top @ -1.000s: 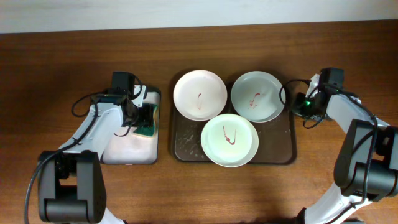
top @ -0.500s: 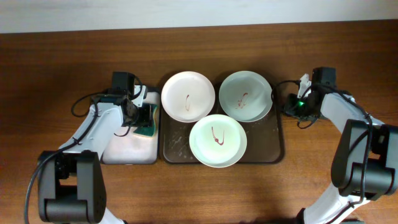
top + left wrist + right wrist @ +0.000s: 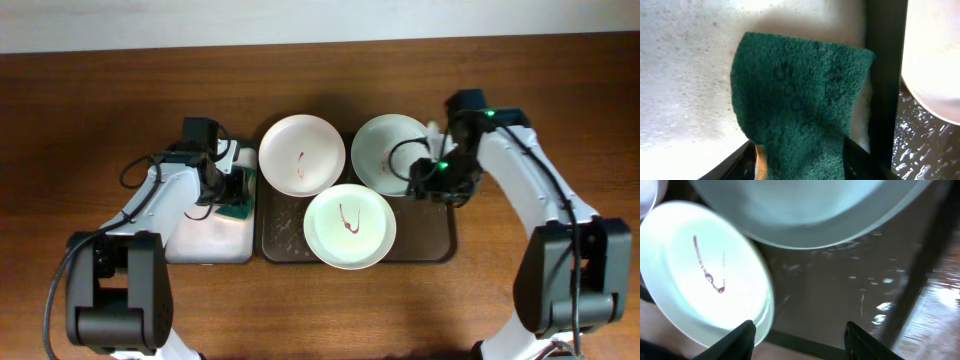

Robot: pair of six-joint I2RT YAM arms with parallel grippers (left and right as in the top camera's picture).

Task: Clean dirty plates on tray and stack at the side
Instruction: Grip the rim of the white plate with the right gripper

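Three dirty plates lie on the dark brown tray: a white one at the back left, a pale green one at the back right, another in front. Each carries a red-brown squiggle. My right gripper hovers open over the tray's wet floor at its right side, between the front plate and the tray rim, holding nothing. My left gripper is half open and closing on a green sponge, which sits between the fingers.
The sponge sits in a smaller white-lined tray with a black rim, directly left of the brown tray. Wooden table surrounds both trays. Cables trail beside each arm.
The brown tray with its plates slid left against the small tray. My right gripper opened, left the tray's right rim and moved in over the tray. My left jaws narrowed on the sponge.
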